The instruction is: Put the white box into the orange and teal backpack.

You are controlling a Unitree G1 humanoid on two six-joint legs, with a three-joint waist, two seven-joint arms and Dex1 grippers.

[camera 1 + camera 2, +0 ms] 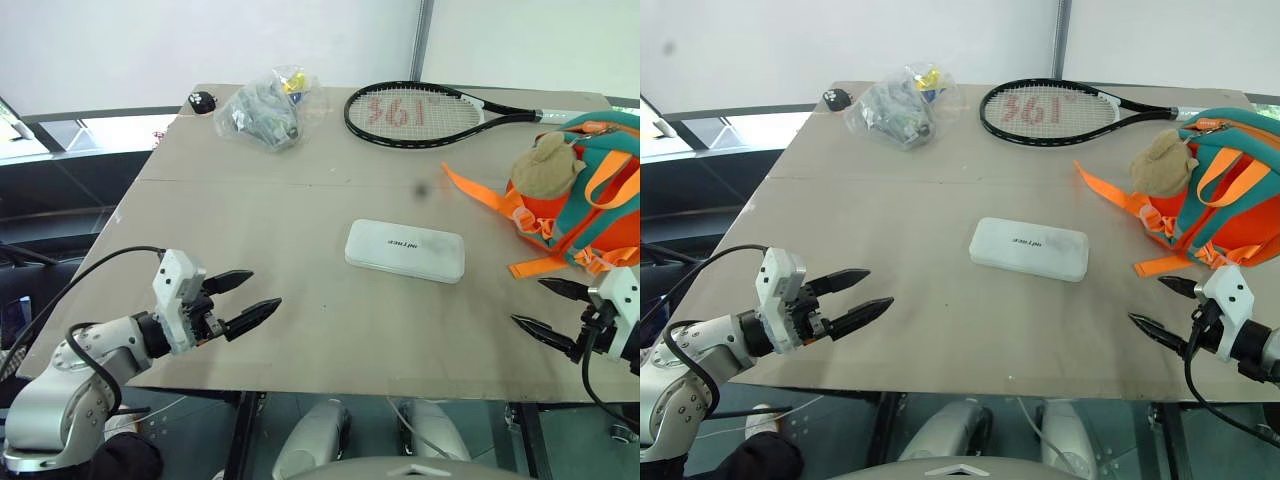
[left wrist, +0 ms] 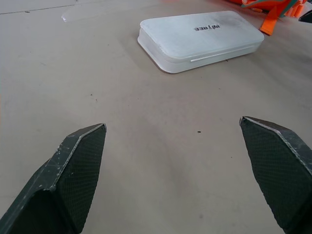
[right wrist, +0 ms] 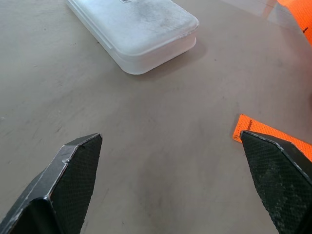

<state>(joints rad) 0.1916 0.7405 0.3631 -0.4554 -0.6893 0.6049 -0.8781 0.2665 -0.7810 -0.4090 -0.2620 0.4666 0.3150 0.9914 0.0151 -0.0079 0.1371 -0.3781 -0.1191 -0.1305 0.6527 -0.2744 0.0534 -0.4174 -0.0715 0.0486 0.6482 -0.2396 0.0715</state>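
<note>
Black fingers of the left gripper [image 1: 247, 300] and the right gripper [image 1: 548, 312] stand spread wide and empty, one over each near corner of the table [image 1: 250, 210]. Between them, mid-table, the white box [image 1: 404, 250] lies flat. At the right edge sits the orange and teal backpack [image 1: 590, 195].

I see a smooth, faintly scuffed plastic white box [image 1: 405, 250] on my matt bench [image 1: 300, 330]; the orange and teal backpack [image 1: 590, 200] is woven cloth with a fuzzy plush toy [image 1: 547, 166].
</note>
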